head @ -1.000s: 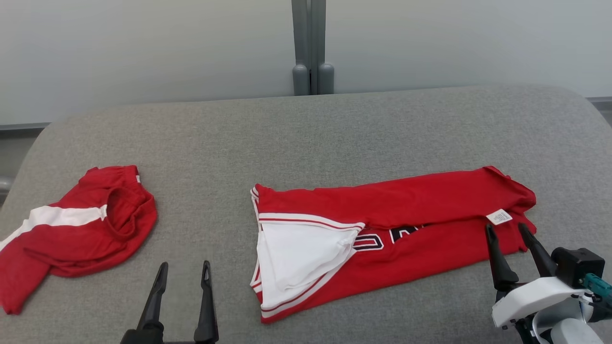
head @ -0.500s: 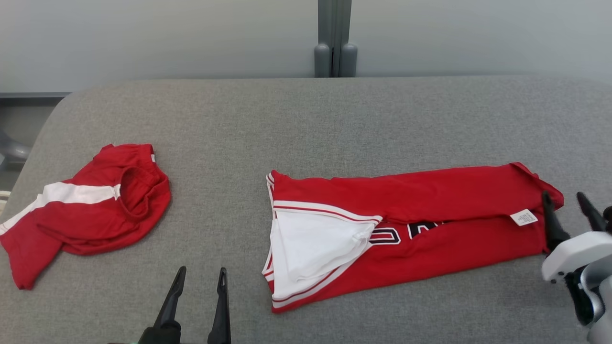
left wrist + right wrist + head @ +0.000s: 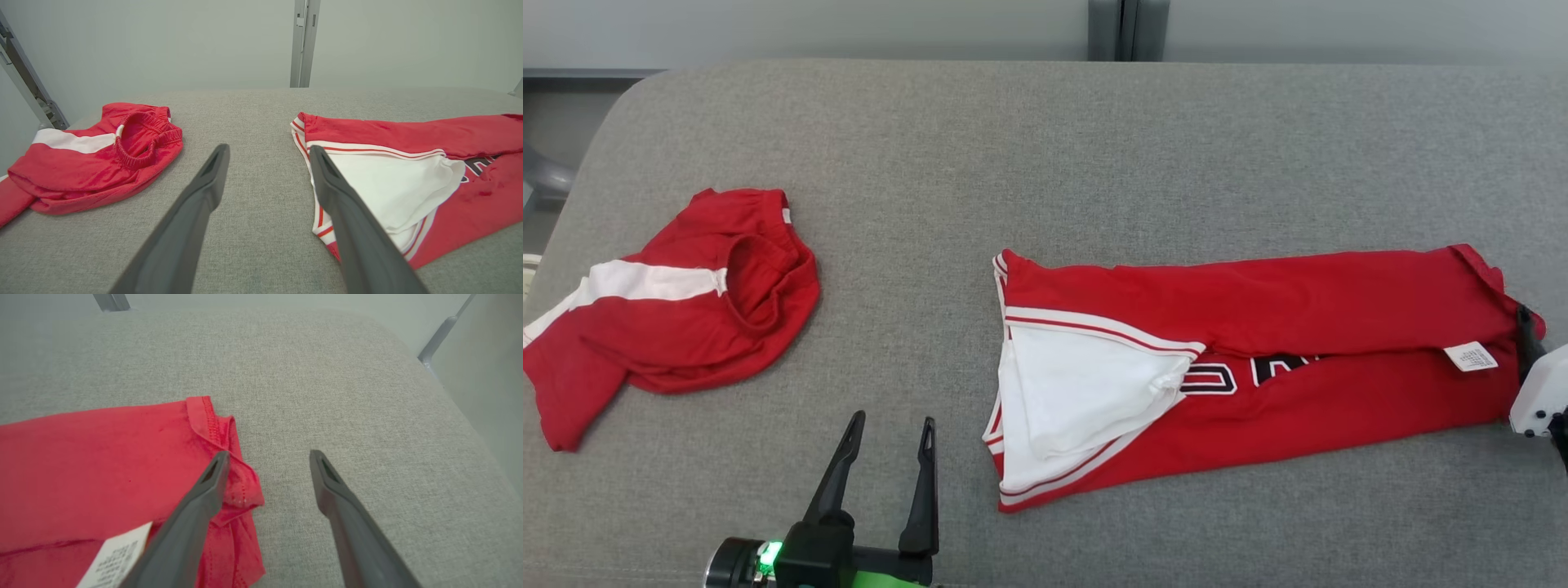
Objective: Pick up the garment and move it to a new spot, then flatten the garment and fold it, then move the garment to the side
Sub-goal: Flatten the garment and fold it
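The garment is a red jersey with white trim and black letters, folded lengthwise into a long band on the grey table. Its white label lies near its right end. My left gripper stands open over bare table just left of the garment's white-lined end, with its own fingertips apart and nothing between them. My right gripper is open at the garment's right end: its left finger lies over the crumpled red hem, its right one over bare table. One finger of it appears at the head view's right edge.
Red shorts with a white stripe lie crumpled at the table's left side, also seen in the left wrist view. A grey post stands behind the table. The table's rounded right edge is well away from my right gripper.
The head camera has tilted down and shifted, so the whole picture moved. My right gripper has gone from beside the label out to the garment's right end. The left gripper has hardly moved.
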Tool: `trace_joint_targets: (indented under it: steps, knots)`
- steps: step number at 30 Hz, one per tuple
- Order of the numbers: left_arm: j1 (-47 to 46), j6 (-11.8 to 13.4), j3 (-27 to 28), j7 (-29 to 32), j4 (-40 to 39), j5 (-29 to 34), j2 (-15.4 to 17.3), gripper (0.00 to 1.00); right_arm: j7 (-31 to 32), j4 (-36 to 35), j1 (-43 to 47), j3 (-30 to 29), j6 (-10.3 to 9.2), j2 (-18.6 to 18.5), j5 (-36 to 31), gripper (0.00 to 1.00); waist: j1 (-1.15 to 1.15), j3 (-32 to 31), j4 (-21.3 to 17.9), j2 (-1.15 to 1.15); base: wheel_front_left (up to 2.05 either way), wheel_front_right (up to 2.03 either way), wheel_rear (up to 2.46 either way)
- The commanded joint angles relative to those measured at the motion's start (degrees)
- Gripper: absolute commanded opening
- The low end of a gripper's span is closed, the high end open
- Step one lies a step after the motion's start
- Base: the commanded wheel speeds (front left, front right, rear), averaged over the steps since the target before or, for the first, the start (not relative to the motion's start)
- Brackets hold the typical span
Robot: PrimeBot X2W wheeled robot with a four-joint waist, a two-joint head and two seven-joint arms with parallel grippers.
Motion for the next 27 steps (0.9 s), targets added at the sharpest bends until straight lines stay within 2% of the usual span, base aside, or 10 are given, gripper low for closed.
trace_joint_targets:
  steps: [1, 9, 10, 11, 13, 14, 20, 27]
  knots:
    - [-1.14, 0.16, -0.12, -0.03, 0.04, -0.19, -0.04, 1.0, 0.45, 1.14, -0.64, 0.31, -0.11, 0.19, -0.3, 1.0, 0.0, 1.57, 0.85, 0.0, 0.0, 0.0, 0.0]
    - [-2.35, 0.62, -0.93, -0.03, 0.04, -0.48, -0.05, 1.0, 2.29, 5.18, -0.17, 3.73, -0.05, 3.05, 2.83, 1.0, 0.0, 2.85, 0.88, 0.0, 0.0, 0.0, 0.0]
    - [-2.41, 0.61, -0.95, -0.03, 0.05, -0.49, -0.05, 1.0, 2.67, 5.2, 0.17, 4.47, -0.04, 3.49, 3.48, 0.96, 0.0, 2.87, 0.81, 0.0, 0.0, 0.0, 0.0]
    - [-2.43, 0.69, -0.96, -0.03, 0.05, -0.52, -0.05, 1.0, 2.84, 5.08, 0.62, 5.2, -0.02, 3.98, 4.3, 0.57, 0.0, 2.85, 0.68, 0.0, 0.0, 0.0, 0.0]
    - [-2.47, 0.74, -0.91, -0.03, 0.1, -0.55, -0.05, 1.0, 3.11, 4.65, 1.39, 6.44, -0.02, 4.07, 6.07, 0.13, 0.0, 2.75, 0.42, 0.0, 0.0, 0.0, 0.0]
    - [-2.54, 0.73, -0.84, -0.03, 0.16, -0.57, -0.05, 1.0, 3.0, 4.37, 1.82, 7.09, -0.03, 3.86, 7.01, 0.0, 0.0, 2.66, 0.24, 0.0, 0.0, 0.0, 0.0]
    - [-2.43, 0.69, -0.61, -0.03, 0.01, -0.36, -0.04, 1.0, -0.56, 3.57, 1.92, 8.72, -0.14, -0.15, 9.51, 0.0, 0.0, 1.97, -0.94, 0.0, 0.0, 0.0, 0.0]
    - [-2.01, -0.05, 0.56, -0.03, -0.51, 0.88, -0.04, 1.0, -4.61, 3.82, -1.25, 9.01, -0.13, -4.99, 7.82, 0.0, 0.0, 2.06, -3.42, 0.0, 0.0, 0.0, 0.0]
